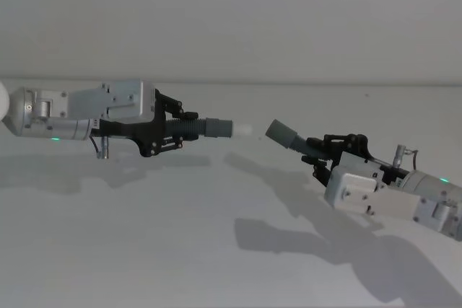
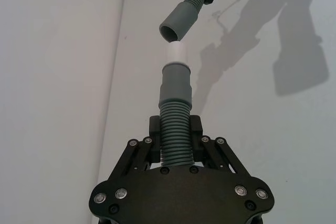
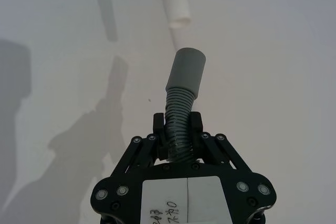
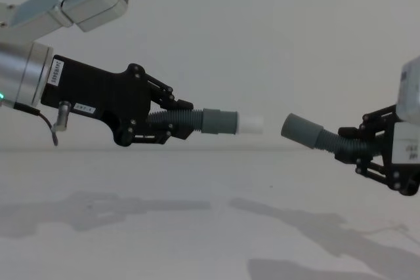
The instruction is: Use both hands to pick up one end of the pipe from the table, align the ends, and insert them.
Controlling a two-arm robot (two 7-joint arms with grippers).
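Worktop [image 1: 144, 250] plain, white-grey, with a bare wall behind. Left tool [image 1: 180, 129] pinches the corrugated body of the left hose piece [image 1: 196, 128], held clear above the worktop, white tip [image 1: 243, 129] leading. Right tool [image 1: 315, 151] pinches the right hose piece [image 1: 302, 143], likewise raised. Its open cuff [image 1: 281, 133] faces the white tip, near but not touching, angled slightly off line.

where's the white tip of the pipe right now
In the head view the white tip sits mid-air near centre, sticking out of the hose piece in the left gripper, a small gap short of the grey-cuffed piece in the right gripper.
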